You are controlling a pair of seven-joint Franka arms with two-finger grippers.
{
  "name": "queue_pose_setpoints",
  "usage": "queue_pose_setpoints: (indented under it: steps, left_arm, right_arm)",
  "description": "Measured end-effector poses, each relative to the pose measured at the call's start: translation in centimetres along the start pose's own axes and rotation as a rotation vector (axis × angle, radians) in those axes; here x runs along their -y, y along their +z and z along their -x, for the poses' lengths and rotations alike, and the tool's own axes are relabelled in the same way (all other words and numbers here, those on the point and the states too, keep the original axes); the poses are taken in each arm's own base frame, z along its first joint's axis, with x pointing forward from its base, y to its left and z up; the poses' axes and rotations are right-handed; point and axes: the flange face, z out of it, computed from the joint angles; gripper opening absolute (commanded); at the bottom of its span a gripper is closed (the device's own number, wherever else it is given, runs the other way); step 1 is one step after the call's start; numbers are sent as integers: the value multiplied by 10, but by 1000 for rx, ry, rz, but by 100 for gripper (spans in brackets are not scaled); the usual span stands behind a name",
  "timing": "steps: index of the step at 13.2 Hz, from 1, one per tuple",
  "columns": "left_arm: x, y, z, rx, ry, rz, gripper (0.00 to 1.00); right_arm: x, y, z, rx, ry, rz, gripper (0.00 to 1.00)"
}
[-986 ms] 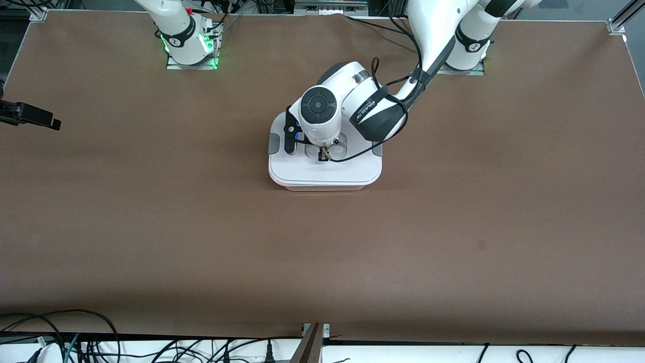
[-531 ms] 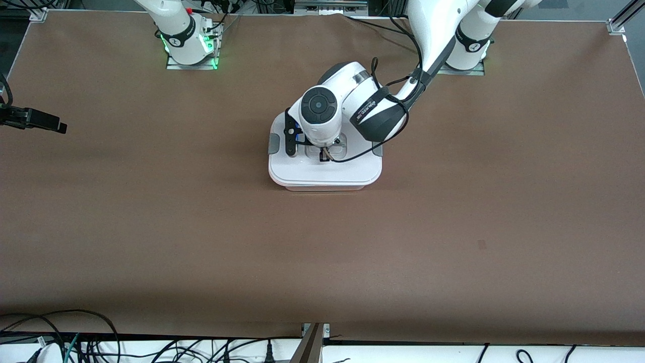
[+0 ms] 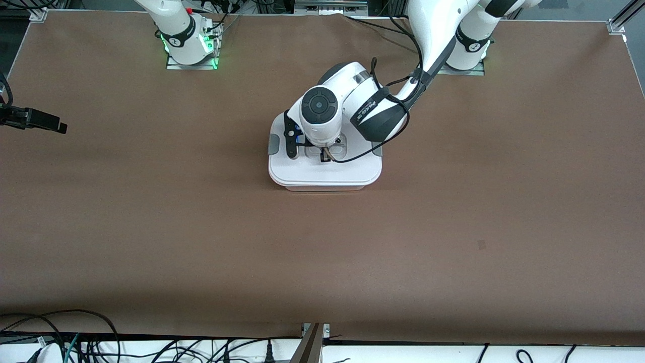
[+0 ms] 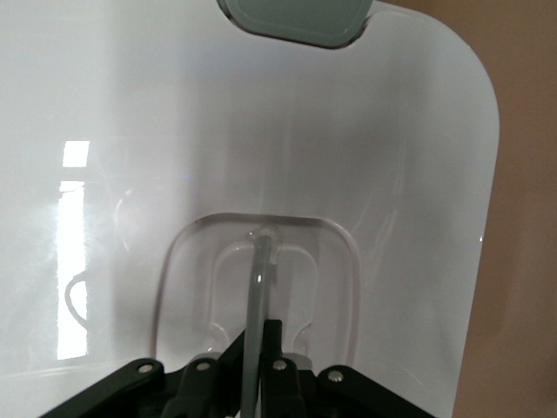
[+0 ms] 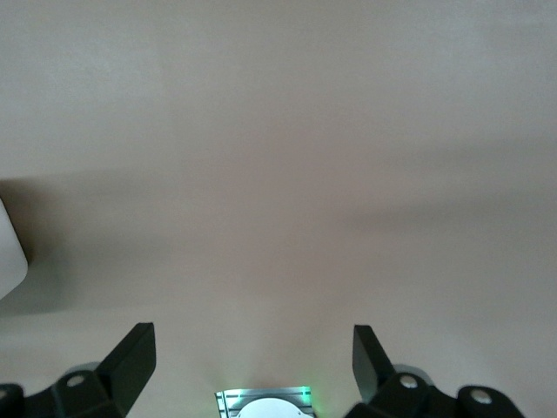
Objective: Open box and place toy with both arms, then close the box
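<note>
Fingers of the left gripper (image 4: 259,348) pinched on the clear recessed handle (image 4: 261,261) at the centre of the white lid (image 3: 347,169). Lid sits on the box (image 3: 325,187), mid-table, nearer the robot bases than the front camera; 2 grey clips, one (image 3: 272,144) toward the right arm's end. Writing on the left arm's black wrist band (image 3: 367,110) not legible. Right gripper (image 5: 252,353) spread wide, empty, over bare brown table (image 3: 151,212) at the right arm's end, waiting. Toy not visible.
</note>
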Motion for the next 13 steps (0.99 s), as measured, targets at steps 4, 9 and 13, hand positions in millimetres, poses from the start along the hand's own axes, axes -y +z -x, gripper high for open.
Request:
queue_pose_setpoints:
  steps: [4,9,13]
  left_arm:
    - [0,0,0,-3,-9,-2,0]
    - [-3,1,-3,-3,-18,1,0]
    - [-5,1,-4,-2,-22,4,0]
  right_arm:
    - [3,2,-1,3,-6,1,100]
    - [4,2,-2,3,-6,1,100]
    - [4,5,-4,7,-6,2,100]
